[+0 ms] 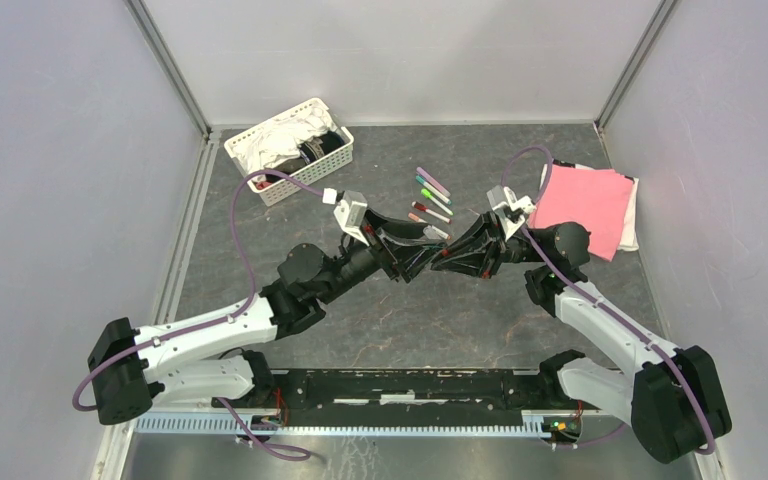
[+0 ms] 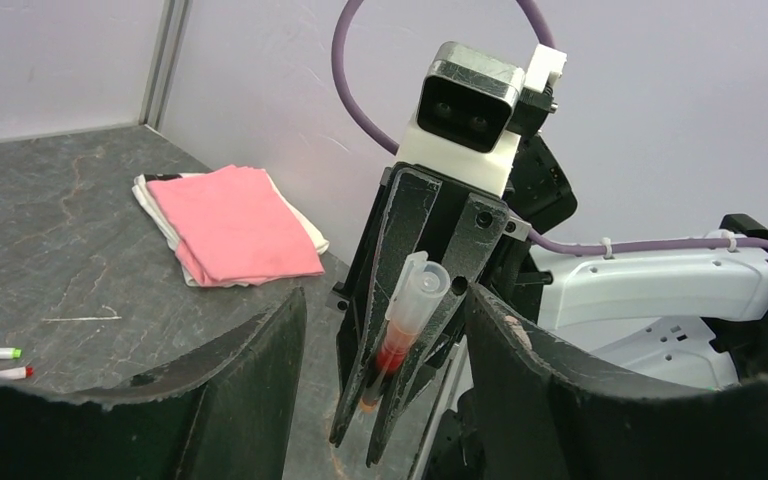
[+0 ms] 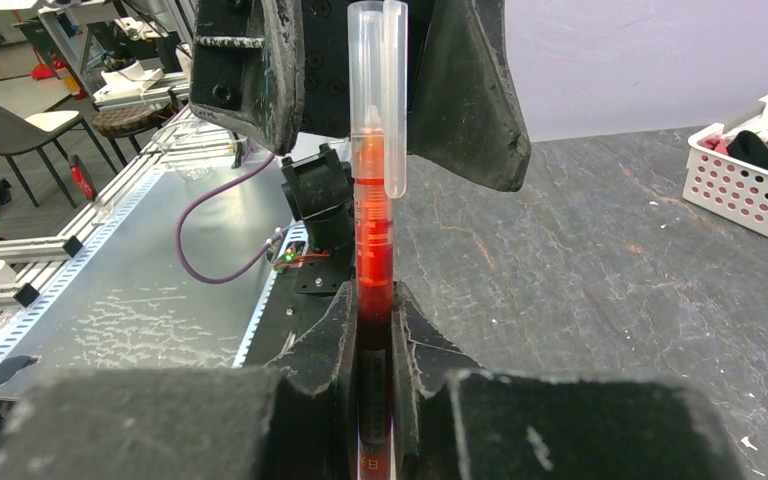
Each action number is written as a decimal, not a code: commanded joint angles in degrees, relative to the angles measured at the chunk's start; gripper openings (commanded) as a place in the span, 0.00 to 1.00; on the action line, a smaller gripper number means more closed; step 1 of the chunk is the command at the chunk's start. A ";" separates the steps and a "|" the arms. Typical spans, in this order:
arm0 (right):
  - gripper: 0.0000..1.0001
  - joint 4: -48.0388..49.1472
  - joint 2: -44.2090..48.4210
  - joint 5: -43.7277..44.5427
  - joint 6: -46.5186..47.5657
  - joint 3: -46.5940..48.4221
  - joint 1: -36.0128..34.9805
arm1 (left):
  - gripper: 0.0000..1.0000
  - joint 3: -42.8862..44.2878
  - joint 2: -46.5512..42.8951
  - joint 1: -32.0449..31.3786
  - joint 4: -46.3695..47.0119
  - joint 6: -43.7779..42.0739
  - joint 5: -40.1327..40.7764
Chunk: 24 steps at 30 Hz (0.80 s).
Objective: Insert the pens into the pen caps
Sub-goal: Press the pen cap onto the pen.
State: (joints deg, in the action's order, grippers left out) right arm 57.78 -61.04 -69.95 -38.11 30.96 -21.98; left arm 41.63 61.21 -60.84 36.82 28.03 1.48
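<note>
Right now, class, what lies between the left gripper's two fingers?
The clear cap on the red pen, which the right gripper clamps. Shown in the right wrist view.

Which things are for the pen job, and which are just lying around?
For the job: red marker pen with clear plastic cap, gripped by the right tool; thin pale pens with coloured ends.
Just lying about: folded pink cloth; white plastic basket of clothes.

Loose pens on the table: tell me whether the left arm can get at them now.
Probably yes. The left gripper is open and empty, and the loose pens lie uncovered just beyond it; it need only clear the red pen the right gripper holds.
</note>
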 commanded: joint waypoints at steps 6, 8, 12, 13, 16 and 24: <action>0.00 1.37 0.07 1.49 0.19 -0.15 0.48 | 0.61 3.29 -0.44 0.11 3.22 -0.30 1.74; 0.00 1.29 0.04 1.61 0.28 -0.20 0.46 | 0.60 3.52 -0.31 0.11 3.16 -0.42 1.71; 0.00 0.98 0.01 1.74 0.39 -0.20 0.48 | 0.59 4.15 -0.05 0.13 3.02 -0.59 1.60; 0.00 0.93 0.04 1.75 0.40 -0.20 0.45 | 0.59 4.28 0.10 0.11 2.98 -0.65 1.54; 0.00 0.93 0.12 1.75 0.40 -0.20 0.50 | 0.56 4.59 0.43 0.11 2.65 -0.70 1.27; 0.00 0.84 0.13 1.76 0.31 -0.20 0.52 | 0.52 5.10 1.12 0.14 1.87 -0.76 0.90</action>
State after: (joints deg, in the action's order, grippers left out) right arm 57.69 -61.08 -69.10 -38.06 30.94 -21.63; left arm 44.31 61.71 -60.84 37.04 28.01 2.00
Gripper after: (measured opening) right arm 0.145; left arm 0.527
